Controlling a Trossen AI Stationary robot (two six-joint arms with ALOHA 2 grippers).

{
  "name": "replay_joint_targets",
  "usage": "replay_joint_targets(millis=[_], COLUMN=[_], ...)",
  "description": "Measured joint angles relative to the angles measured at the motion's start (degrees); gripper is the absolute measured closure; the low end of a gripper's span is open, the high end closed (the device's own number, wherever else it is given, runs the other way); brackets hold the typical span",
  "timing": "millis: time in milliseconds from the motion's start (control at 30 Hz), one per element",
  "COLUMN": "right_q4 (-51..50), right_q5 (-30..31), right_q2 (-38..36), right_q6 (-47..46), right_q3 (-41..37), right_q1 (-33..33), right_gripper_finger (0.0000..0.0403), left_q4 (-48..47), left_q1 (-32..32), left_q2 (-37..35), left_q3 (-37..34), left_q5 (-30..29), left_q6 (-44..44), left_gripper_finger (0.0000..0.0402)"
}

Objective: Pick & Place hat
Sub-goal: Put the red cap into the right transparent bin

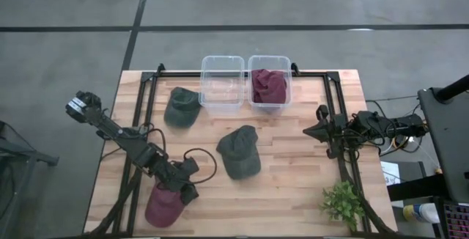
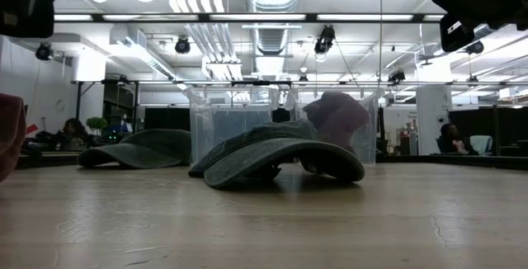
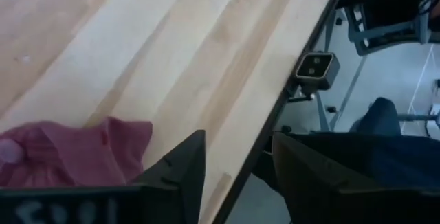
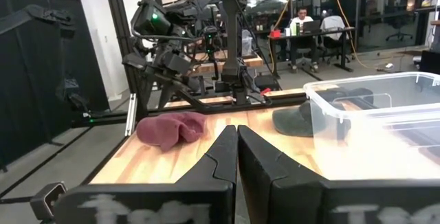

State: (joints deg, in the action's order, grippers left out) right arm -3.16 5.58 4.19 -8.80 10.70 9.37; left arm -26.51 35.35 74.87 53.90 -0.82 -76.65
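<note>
A maroon hat (image 1: 163, 207) lies near the table's near-left corner and shows at the left edge of the low view (image 2: 8, 141). My left gripper (image 1: 185, 189) (image 3: 238, 136) hangs open just above its far-right side, one finger (image 3: 185, 165) next to the hat's edge (image 3: 130, 138). Two dark green hats rest on the table, one mid-table (image 1: 239, 152) (image 2: 280, 155) and one far-left (image 1: 182, 107). Another maroon hat (image 1: 269, 85) sits in the right clear bin. My right gripper (image 1: 308, 130) (image 4: 237, 129) waits shut at the right edge.
Two clear bins stand at the far edge: the left one (image 1: 222, 83) holds nothing, and the right one's rim (image 1: 287, 70) rings the maroon hat. A small green plant (image 1: 342, 202) sits at the near-right corner. A black cable loops by the left arm (image 1: 201, 162).
</note>
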Motion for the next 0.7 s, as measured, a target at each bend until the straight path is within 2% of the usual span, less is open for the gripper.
replay_joint_targets(millis=[267,367,533,700], right_q4=[0.00,0.00,0.00,-0.04], right_q5=[0.00,0.00,0.00,0.01], right_q2=[0.02,0.02,0.02,0.02], right_q6=[0.00,0.00,0.00,0.02], right_q3=[0.00,0.00,0.00,0.00], right_q1=[-0.02,-0.02,-0.02,-0.02], right_gripper_finger=[0.0394,0.0394,0.0394,0.0394], left_q4=[0.12,0.12,-1.14,-9.95], left_q1=[0.22,0.26,0.42,1.33], left_q2=[-0.02,-0.03,-0.01,1.50], left_q3=[2.57,3.59,4.35,6.29], left_q5=[4.76,4.71,2.03,1.85], left_q6=[0.23,0.97,-4.77,-10.44], left_gripper_finger=[0.0239,0.0239,0.0239,0.0239])
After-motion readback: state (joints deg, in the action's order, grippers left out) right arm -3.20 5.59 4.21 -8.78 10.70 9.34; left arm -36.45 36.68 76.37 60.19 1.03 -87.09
